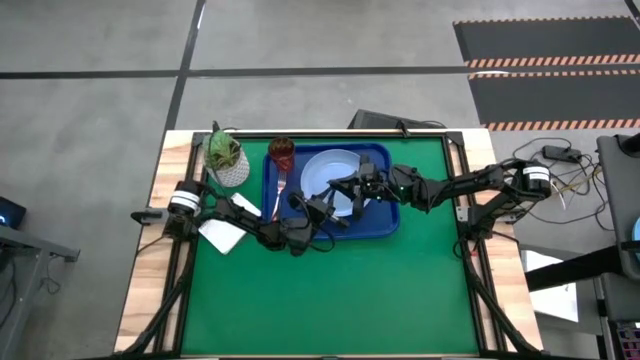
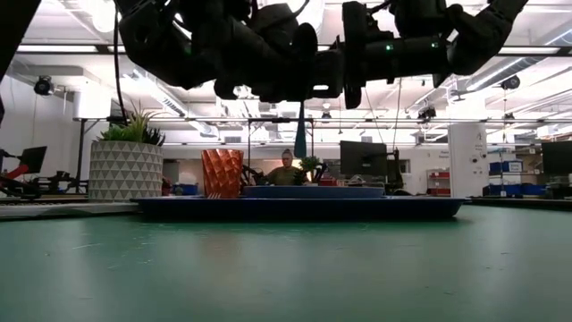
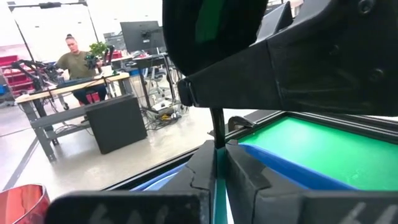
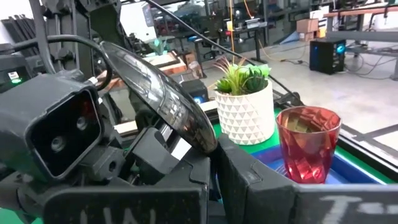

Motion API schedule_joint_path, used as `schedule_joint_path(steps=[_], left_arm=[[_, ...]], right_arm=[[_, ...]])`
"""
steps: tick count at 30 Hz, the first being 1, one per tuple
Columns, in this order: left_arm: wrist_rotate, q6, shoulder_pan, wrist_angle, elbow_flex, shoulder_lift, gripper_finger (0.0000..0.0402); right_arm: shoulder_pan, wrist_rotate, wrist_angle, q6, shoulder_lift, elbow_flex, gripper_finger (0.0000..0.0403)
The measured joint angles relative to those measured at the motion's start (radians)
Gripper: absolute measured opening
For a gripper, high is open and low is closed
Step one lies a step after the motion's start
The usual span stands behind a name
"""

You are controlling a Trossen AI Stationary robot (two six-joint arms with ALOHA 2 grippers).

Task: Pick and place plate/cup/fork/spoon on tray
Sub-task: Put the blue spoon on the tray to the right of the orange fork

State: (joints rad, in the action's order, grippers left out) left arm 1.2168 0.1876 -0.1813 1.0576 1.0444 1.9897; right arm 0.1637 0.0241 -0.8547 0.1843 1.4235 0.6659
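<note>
The deep-blue tray (image 1: 386, 226) lies at the far middle of the green mat. On it are the light-blue plate (image 1: 322, 172), the dark-red cup (image 1: 282, 152) upright in its far left corner, and the fork (image 1: 279, 193) along its left side. Both grippers meet above the tray, the left gripper (image 1: 338, 212) coming from the left and the right gripper (image 1: 356, 196) from the right. The spoon stands upright between them. Its dark shiny bowl (image 4: 163, 93) is up and its light-blue handle (image 2: 300, 134) hangs down, clear of the tray. My left gripper pinches the spoon's light-blue handle (image 3: 215, 186) between its two fingers, level, from the table's left. The dark stem (image 3: 216, 127) rises above the fingers. The handle hangs below them, clear of the tray. My right gripper has the spoon's stem just below the bowl (image 4: 208, 144) running down into the narrow gap between its fingers, which come level from the table's right. The fingers hide the exact place of contact. The bowl stands tilted above them.
A white pot with a green plant (image 1: 226, 158) stands at the tray's far left. A white cloth or paper (image 1: 225, 234) lies under the left arm. The near half of the green mat (image 1: 330, 295) is bare. A person (image 3: 71, 59) sits at a desk beyond the table.
</note>
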Motion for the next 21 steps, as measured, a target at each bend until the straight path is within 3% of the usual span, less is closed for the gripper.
schedule_joint_path(steps=[12, 21], left_arm=[[0.002, 0.001, -0.025, -0.027, -0.008, -0.032, 0.0001], [-0.004, -0.171, -0.047, -0.228, -0.008, -0.099, 0.0001]], right_arm=[[-0.001, 0.009, 0.004, -0.005, 0.0, 0.0, 0.0017], [0.0, -0.004, 0.019, 0.025, 0.002, 0.0, 0.01]])
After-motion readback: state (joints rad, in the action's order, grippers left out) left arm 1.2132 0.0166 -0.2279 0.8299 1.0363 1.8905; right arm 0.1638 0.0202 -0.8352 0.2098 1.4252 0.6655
